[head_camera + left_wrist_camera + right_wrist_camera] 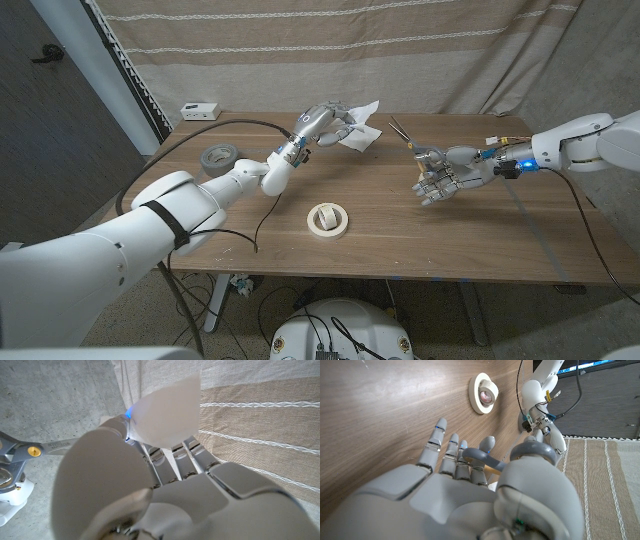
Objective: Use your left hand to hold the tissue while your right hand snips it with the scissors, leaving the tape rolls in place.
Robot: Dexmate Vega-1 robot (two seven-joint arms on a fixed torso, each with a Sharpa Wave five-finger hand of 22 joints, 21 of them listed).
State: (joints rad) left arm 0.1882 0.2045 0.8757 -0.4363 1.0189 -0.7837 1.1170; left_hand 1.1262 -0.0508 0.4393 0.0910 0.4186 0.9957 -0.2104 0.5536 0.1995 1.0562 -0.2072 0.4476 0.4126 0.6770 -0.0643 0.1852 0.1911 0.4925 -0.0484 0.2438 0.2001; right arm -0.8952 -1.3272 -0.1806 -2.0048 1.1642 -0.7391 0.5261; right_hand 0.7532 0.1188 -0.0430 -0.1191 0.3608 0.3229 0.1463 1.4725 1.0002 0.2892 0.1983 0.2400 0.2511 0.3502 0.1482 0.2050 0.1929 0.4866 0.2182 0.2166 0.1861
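Observation:
My left hand is raised over the far middle of the table and pinches a white tissue, which hangs out toward the right. The tissue spreads above that hand's fingers in the left wrist view. My right hand holds grey-handled scissors with the blades pointing up toward the tissue, a short gap away. The scissors' grey handle loops sit around the thumb and fingers of this hand. The scissors' pivot and blade show beside the tissue.
A grey tape roll lies at the table's left, and a cream tape roll lies at the front middle. A small white box sits at the back left corner. A black cable trails across the table. A striped curtain hangs behind.

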